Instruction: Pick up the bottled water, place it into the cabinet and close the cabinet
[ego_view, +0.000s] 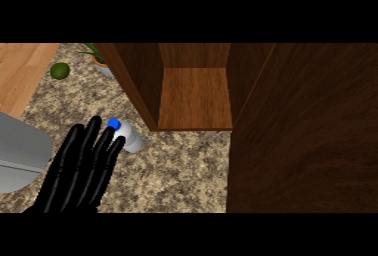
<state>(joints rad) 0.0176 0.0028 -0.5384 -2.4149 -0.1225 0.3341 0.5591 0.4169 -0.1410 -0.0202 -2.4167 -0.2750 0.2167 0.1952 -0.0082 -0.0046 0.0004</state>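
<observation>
The bottled water (130, 136), white with a blue cap, stands on the speckled counter just left of the cabinet's front corner. The wooden cabinet (196, 97) stands open, its inner shelf bare. Its door (303, 130) swings out toward me and fills the right side of the view. My left hand (80, 167) rises from the lower left with straight fingers, its fingertips beside the bottle's cap and partly overlapping the bottle. The right hand does not show.
A green avocado-like fruit (60, 70) lies at the far left. A potted plant (100, 59) stands behind the cabinet's left wall. A grey object (18, 157) sits at the left edge, and a wooden surface (22, 70) fills the upper left.
</observation>
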